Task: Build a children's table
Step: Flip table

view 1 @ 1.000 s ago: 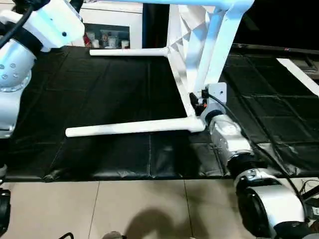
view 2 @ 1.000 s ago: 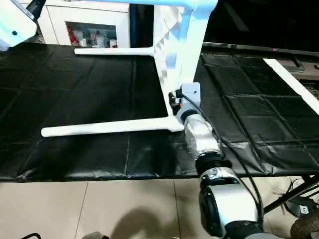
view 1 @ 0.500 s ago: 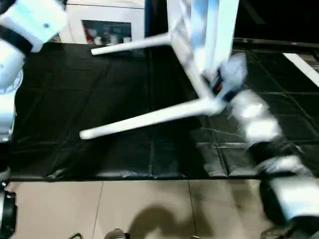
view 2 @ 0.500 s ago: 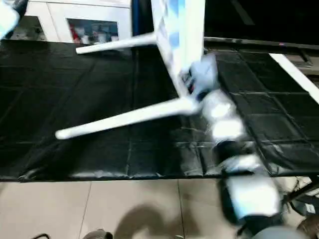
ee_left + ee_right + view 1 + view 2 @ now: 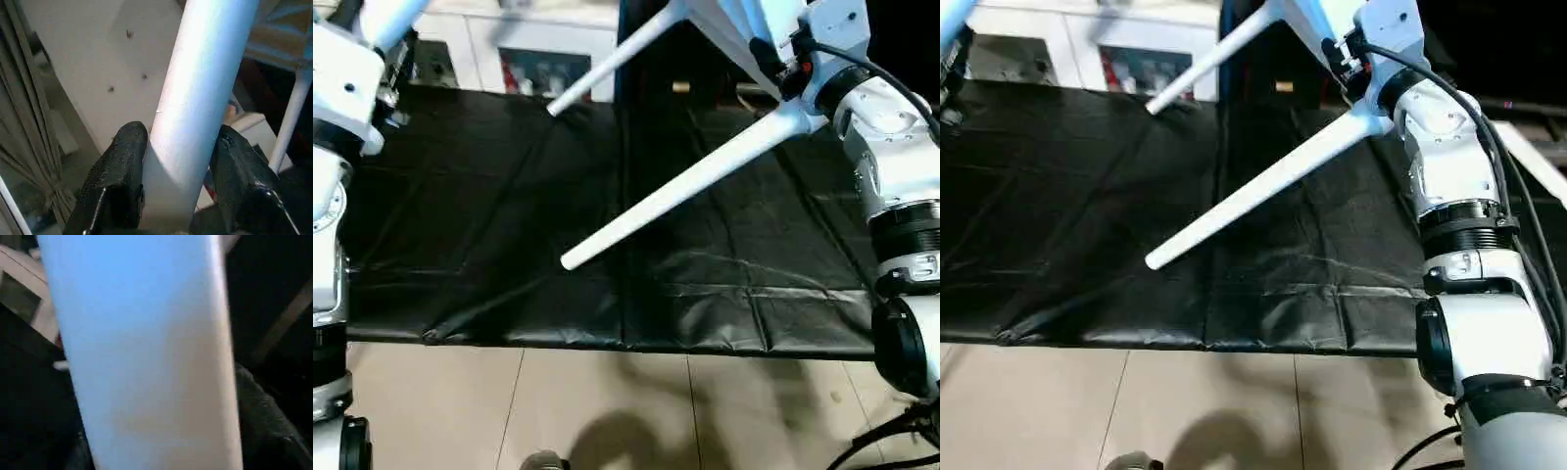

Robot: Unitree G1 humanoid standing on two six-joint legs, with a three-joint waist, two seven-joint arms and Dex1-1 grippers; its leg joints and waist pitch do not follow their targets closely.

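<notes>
I had the children's table (image 5: pixel 734 29) lifted over the black mat (image 5: pixel 489 225), legs slanting down-left. Left end effector (image 5: pixel 178 171) clamped one leg (image 5: pixel 205 93); right end effector (image 5: pixel 1347 54) clamped the frame. Next: turn it upright, feet down

A black sheet (image 5: pixel 489 225), creased and marked in squares, covers a low platform; its near edge hangs rumpled over the beige tiled floor (image 5: pixel 607 411). Nothing rests on the sheet. A white cabinet (image 5: pixel 524 59) with glass doors stands behind the sheet's far edge.
</notes>
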